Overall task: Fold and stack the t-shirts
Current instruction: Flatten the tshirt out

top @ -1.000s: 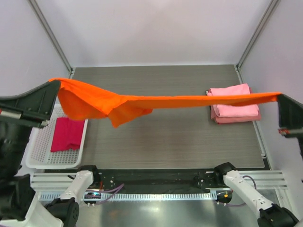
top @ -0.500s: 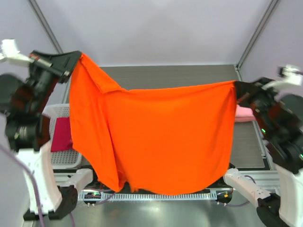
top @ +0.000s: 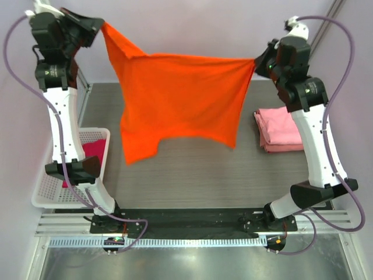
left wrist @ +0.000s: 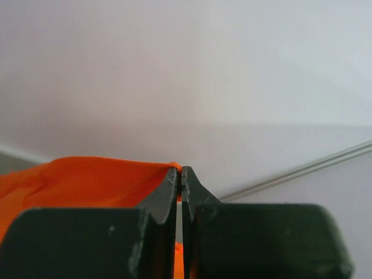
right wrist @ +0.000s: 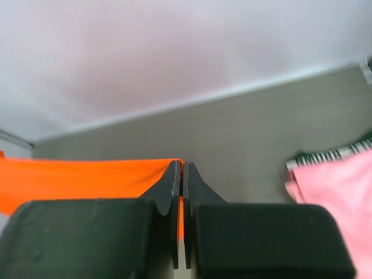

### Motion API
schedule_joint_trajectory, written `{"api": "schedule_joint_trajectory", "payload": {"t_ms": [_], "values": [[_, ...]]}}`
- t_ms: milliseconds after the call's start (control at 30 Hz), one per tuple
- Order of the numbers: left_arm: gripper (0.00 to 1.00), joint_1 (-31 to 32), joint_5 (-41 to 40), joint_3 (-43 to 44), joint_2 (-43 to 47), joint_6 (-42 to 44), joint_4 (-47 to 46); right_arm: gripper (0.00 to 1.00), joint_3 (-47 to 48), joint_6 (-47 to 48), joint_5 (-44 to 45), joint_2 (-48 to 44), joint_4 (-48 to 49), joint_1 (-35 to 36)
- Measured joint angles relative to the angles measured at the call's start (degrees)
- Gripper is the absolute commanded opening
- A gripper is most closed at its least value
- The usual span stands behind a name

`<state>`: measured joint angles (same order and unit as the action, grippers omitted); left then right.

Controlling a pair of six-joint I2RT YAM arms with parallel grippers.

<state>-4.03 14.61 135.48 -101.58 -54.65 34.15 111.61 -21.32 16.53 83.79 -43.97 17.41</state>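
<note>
my left gripper (top: 101, 25), upper left of the frame, and my right gripper (top: 256, 61), upper right, each clench a top corner of the bright orange cloth t-shirt (top: 180, 99), hanging spread mid-frame.

A white lattice basket (top: 45, 189) sits at the left edge of the grey wood-grain tabletop (top: 192, 175), pale walls (top: 192, 29) behind

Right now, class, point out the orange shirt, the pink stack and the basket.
orange shirt (top: 180, 99), top view, cloth's middle.
pink stack (top: 285, 128), top view, top fold.
basket (top: 39, 192), top view, bare lattice floor.
</note>
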Motion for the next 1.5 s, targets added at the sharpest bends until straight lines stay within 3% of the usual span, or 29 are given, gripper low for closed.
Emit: {"api": "schedule_joint_trajectory", "payload": {"t_ms": [67,167,333,500,667,900,1200,1333,1500], "values": [[0.0,-1.7,0.3,5.9,-1.3,-0.5,-1.9,0.01,6.1,-0.7,-2.2,2.8,0.9,-2.2],[0.0,-3.5,0.4,6.7,0.6,-0.7,-7.1,0.01,12.2,-2.3,-6.4,5.6,2.5,-6.0],[0.0,-3.8,2.5,-8.1,8.4,0.3,-17.5,0.01,8.6,-4.6,-13.4,5.7,6.3,-10.5],[0.0,-2.2,4.3,-36.8,18.5,4.2,-25.4,0.01,-10.5,-6.6,-19.2,2.6,11.8,-12.9],[0.0,0.2,3.3,-66.2,29.7,7.0,-26.4,0.01,-38.0,-8.0,-22.9,-2.8,17.3,-14.2],[0.0,1.1,3.4,-89.5,51.9,7.1,-25.2,0.01,-61.0,-8.7,-24.2,-18.2,19.4,-14.9],[0.0,1.6,3.6,-99.6,76.4,7.4,-13.9,0.01,-76.3,-9.0,-25.4,-39.9,18.4,-15.0],[0.0,1.6,3.1,-102.6,79.6,7.1,-8.6,0.01,-80.2,-11.0,-27.8,-45.2,16.1,-15.0],[0.0,1.7,2.4,-103.8,76.3,7.0,-4.7,0.01,-80.9,-13.8,-27.0,-46.7,14.0,-15.0]]}}
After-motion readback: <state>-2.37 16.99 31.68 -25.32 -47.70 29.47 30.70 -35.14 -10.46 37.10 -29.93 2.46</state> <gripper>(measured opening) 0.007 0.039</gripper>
